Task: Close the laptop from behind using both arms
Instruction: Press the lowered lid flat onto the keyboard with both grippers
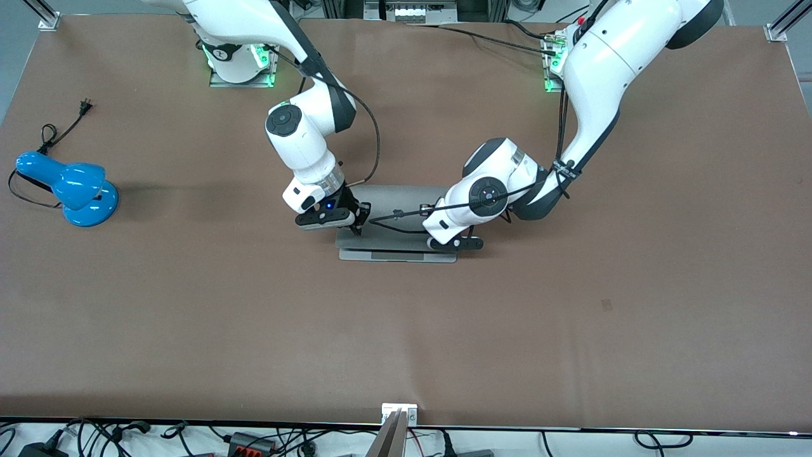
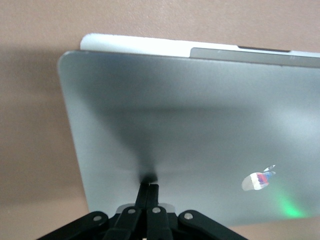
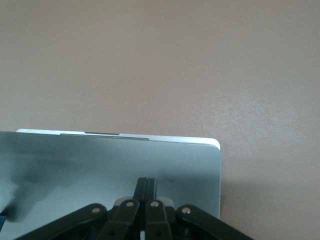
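The silver-grey laptop lies mid-table with its lid tilted low over the base, and a strip of the base's front edge shows below it. My right gripper is shut, its fingertips pressing on the lid near the corner toward the right arm's end. In the right wrist view the shut gripper rests on the lid. My left gripper is shut on the lid toward the left arm's end. In the left wrist view the shut gripper touches the lid beside the apple logo.
A blue desk lamp with a black cord lies toward the right arm's end of the table. Cables and plugs run along the table's edge nearest the front camera. A metal bracket sits at that edge's middle.
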You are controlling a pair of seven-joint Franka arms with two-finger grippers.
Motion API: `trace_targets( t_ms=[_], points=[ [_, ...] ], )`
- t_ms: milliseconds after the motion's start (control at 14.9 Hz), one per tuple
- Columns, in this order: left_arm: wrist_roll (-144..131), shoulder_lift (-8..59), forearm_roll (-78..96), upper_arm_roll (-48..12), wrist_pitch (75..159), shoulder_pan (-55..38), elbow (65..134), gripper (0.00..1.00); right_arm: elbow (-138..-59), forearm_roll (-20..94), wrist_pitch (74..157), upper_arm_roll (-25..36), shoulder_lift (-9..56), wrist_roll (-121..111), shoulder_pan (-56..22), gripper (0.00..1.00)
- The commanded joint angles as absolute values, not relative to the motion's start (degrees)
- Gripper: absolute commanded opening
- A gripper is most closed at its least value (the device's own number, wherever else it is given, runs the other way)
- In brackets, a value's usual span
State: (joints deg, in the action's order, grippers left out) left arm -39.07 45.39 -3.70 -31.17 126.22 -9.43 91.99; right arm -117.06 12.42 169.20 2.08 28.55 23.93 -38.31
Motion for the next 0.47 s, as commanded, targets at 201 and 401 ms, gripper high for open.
trace_targets(
  t_ms=[201, 401],
  points=[
    [-39.99, 50.89, -8.34, -30.15, 125.95, -11.6, 85.61, 0.01, -115.84, 12.57, 172.62, 1.85, 32.16, 21.97, -38.41, 0.0],
    [-39.99, 51.5, -8.44, -29.36, 126.03, -12.04, 85.34, 0.01, -115.84, 12.48, 174.46, 1.85, 33.57, 21.97, -38.76, 0.0]
  ],
)
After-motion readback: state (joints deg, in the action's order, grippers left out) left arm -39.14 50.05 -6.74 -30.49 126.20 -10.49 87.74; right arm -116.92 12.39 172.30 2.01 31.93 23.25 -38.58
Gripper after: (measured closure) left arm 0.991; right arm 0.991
